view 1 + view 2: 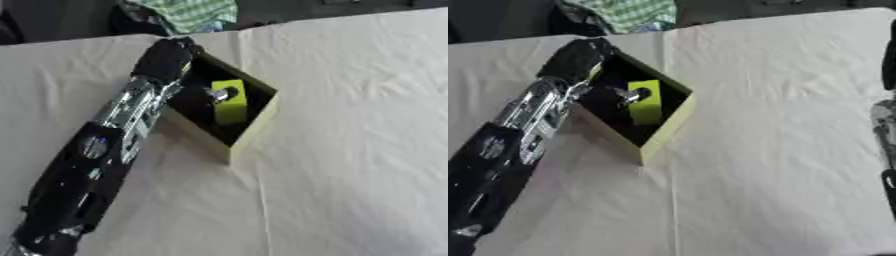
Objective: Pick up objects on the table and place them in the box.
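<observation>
Only in right eye view: right arm (883, 120) at edge. Left hand (166, 59) over box (254, 127) rim, above yellow-green block (229, 102); grip perhaps curled, unclear.

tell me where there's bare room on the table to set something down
Bare cloth lies right of the box, toward the right arm at the edge, and in front of the box. It is crowded at the box's left, where the left hand reaches in over the yellow-green block.
</observation>
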